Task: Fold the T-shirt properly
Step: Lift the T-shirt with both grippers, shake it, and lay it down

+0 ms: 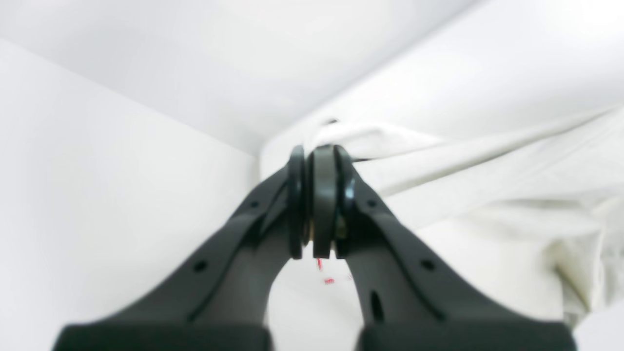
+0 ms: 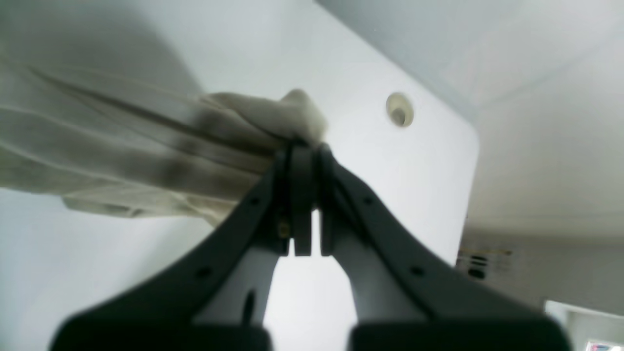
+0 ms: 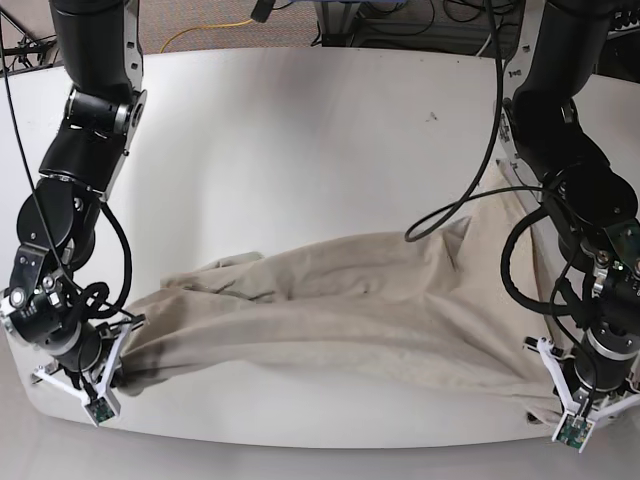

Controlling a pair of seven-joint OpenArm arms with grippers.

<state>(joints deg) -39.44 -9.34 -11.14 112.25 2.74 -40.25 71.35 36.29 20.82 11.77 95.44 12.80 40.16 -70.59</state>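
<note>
The khaki-beige T-shirt [image 3: 340, 300] is held up, stretched and wrinkled, above the front of the white table [image 3: 300, 130], pulled taut between both grippers. At the base view's right, my left gripper [image 3: 548, 382] is shut on the shirt's edge above the table's front. The left wrist view shows its jaws [image 1: 321, 152] pressed together on a bunched fold of the T-shirt [image 1: 487, 165]. On the base view's left, my right gripper [image 3: 125, 345] is shut on the other end. In the right wrist view the jaws [image 2: 302, 145] pinch a wad of the T-shirt [image 2: 122, 146].
The table's front edge [image 3: 300, 435] runs below the shirt and both grippers. A rounded table corner with a small hole [image 2: 399, 109] lies beyond the right gripper. Cables [image 3: 400, 20] trail behind the table's far edge.
</note>
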